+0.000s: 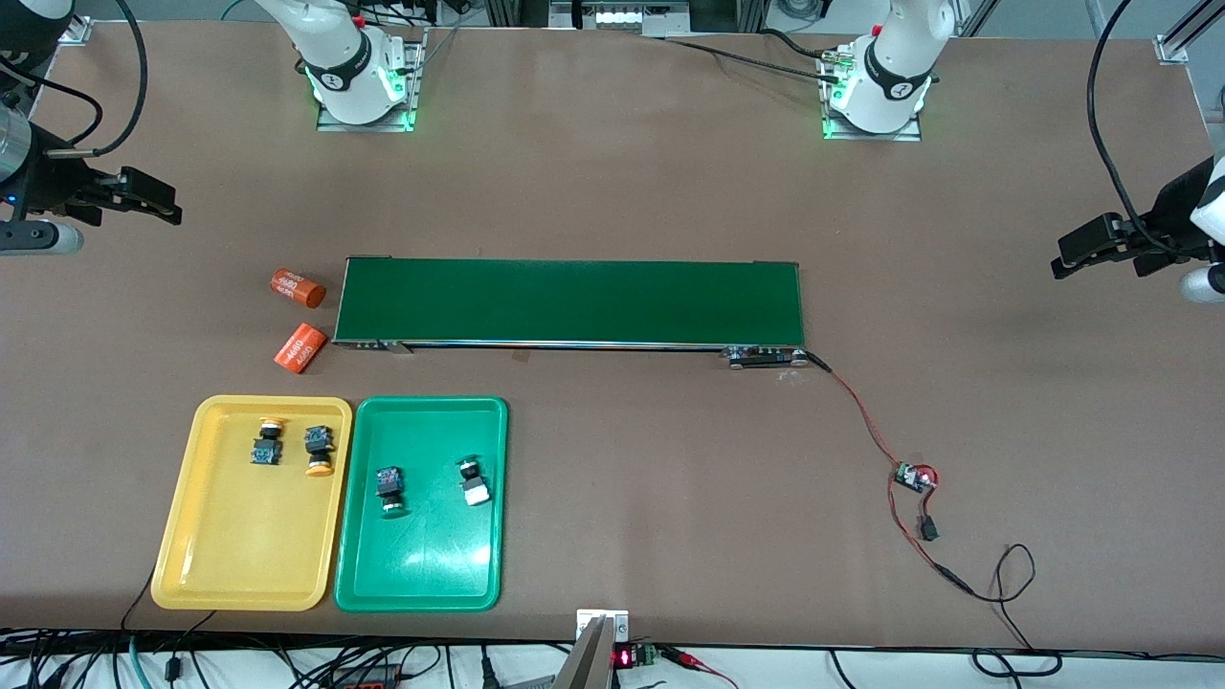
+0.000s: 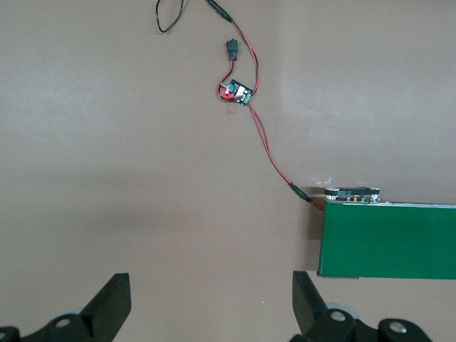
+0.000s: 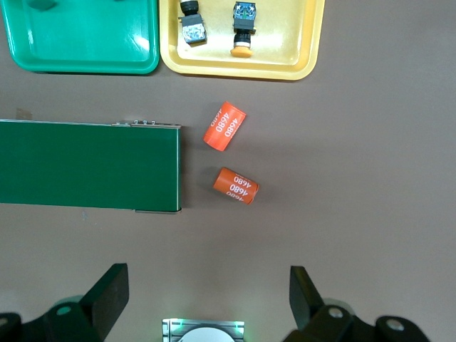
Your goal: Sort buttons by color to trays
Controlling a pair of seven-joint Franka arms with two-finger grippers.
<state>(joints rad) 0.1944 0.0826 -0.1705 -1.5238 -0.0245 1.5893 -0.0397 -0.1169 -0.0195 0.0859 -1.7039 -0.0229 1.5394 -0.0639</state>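
Note:
Two yellow-capped buttons (image 1: 268, 440) (image 1: 319, 450) lie in the yellow tray (image 1: 239, 536), at the end nearest the conveyor. In the right wrist view the same two buttons (image 3: 192, 25) (image 3: 243, 25) show inside the yellow tray (image 3: 239, 71). Two more buttons (image 1: 389, 490) (image 1: 471, 481) lie in the green tray (image 1: 421, 565), which sits beside the yellow one. My right gripper (image 1: 175, 204) (image 3: 208, 296) hangs open and empty over bare table at the right arm's end. My left gripper (image 1: 1060, 256) (image 2: 211, 306) hangs open and empty over the left arm's end.
A long dark-green conveyor belt (image 1: 571, 301) lies across the middle of the table. Two orange cylinders (image 1: 297, 288) (image 1: 300, 347) lie beside its end toward the right arm. A small circuit board (image 1: 914, 477) with red and black wires trails from the conveyor's end toward the left arm.

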